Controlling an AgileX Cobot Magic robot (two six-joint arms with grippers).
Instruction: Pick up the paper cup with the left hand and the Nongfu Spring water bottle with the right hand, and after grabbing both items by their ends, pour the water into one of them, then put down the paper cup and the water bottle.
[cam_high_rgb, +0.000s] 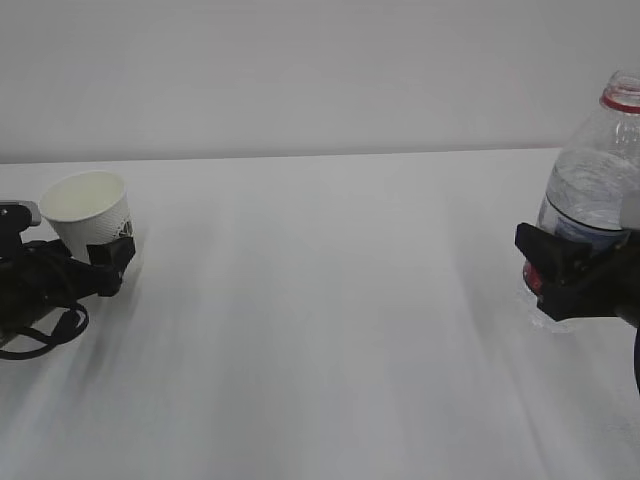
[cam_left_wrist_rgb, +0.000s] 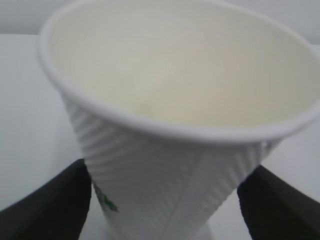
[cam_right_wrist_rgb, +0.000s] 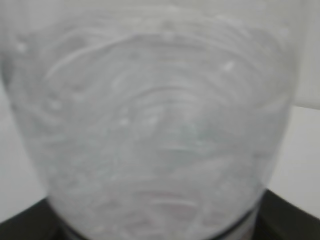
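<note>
white table (cam_high_rgb: 330, 300) | middle open | paper cup (cam_high_rgb: 92, 212) left edge | bottle (cam_high_rgb: 592, 190) right edge

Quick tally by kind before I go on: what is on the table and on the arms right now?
Paper cup: 1
Water bottle: 1
End effectors: 2, the left end effector around the cup's lower part, the right end effector around the bottle's lower part
Total: 4

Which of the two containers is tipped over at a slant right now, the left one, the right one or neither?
Neither: the paper cup between the open left fingers stands upright, mouth up. The water bottle stands near upright.
</note>
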